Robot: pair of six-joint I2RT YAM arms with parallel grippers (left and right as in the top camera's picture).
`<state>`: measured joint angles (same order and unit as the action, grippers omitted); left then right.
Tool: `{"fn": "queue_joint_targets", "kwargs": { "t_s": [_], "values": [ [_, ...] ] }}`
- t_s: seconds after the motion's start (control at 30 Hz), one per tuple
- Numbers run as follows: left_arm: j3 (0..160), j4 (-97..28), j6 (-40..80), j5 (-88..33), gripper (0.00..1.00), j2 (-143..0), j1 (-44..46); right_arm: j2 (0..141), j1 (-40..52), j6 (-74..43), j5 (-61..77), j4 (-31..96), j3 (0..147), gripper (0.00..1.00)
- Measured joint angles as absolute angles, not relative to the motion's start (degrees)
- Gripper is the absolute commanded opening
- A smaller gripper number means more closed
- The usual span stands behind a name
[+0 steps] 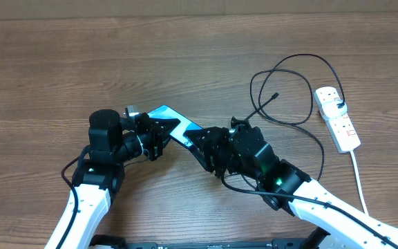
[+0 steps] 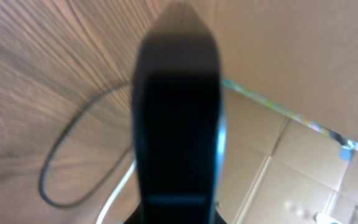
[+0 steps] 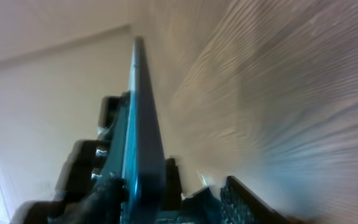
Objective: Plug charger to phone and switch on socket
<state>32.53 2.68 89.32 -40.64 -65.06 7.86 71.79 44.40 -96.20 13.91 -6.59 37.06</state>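
Overhead, left gripper (image 1: 155,138) and right gripper (image 1: 203,145) clasp the phone (image 1: 166,116), mostly hiding it.

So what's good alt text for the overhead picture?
The left claw and right claw meet in the middle, both gripping a blue-screened phone. To the right, a black cable loops on the wooden table, running to a white power strip.

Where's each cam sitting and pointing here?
Overhead: above the table, looking down; both arms, left gripper and right gripper meeting at the phone.
Left wrist: raised, facing across the table; a blurred dark shape, probably the phone, fills it.
Right wrist: raised, sighting along the phone's edge; own finger bottom right.
Shared: the phone in all; the charger overhead and left wrist.
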Motion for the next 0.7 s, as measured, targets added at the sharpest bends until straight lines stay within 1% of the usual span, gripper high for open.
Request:
{"fn": "queue_joint_targets", "kwargs": {
  "t_s": [0.03,0.07,0.1,0.13,0.3,0.33,0.4,0.47,0.6,0.67,0.7],
  "values": [
    [32.5,2.3,88.3,-39.8,0.04,-65.1,7.9,71.8,44.4,-93.6,13.2,-4.6,37.1,0.76],
    [32.5,1.7,87.0,-38.8,0.04,-65.1,7.9,71.8,44.4,-91.2,12.5,-2.7,37.2,0.84],
    [32.4,0.7,85.4,-37.8,0.04,-65.1,7.9,71.8,44.3,-88.4,11.0,-0.6,37.2,0.95],
    [32.4,-0.2,84.3,-37.0,0.04,-65.1,7.9,71.8,44.3,-85.8,9.9,1.2,37.2,1.0],
    [32.3,-7.5,77.4,-35.0,0.04,-65.4,6.2,71.9,41.5,-70.5,-1.4,9.0,37.2,1.0],
    [32.3,-7.9,76.0,-35.5,0.04,-65.6,5.4,71.9,40.2,-67.7,-3.5,10.1,37.2,0.99],
    [32.3,-7.8,73.2,-37.8,0.04,-66.8,3.2,71.9,37.0,-61.2,-6.8,10.7,37.2,0.89],
    [32.3,-7.7,71.2,-40.6,0.04,-68.3,1.1,71.9,34.0,-56.3,-8.5,10.8,37.2,0.87],
    [32.3,-4.1,68.3,-49.2,0.04,-75.1,-2.0,71.9,26.7,-50.0,-9.4,13.8,37.2,0.82],
    [32.2,0.7,67.5,-54.5,0.04,-79.2,-2.1,72.2,22.7,-48.2,-9.3,15.9,37.6,0.77],
    [32.2,3.7,67.3,-57.6,0.04,-81.5,-2.1,72.6,21.1,-47.7,-9.4,16.6,38.1,0.75]
  ]
}}
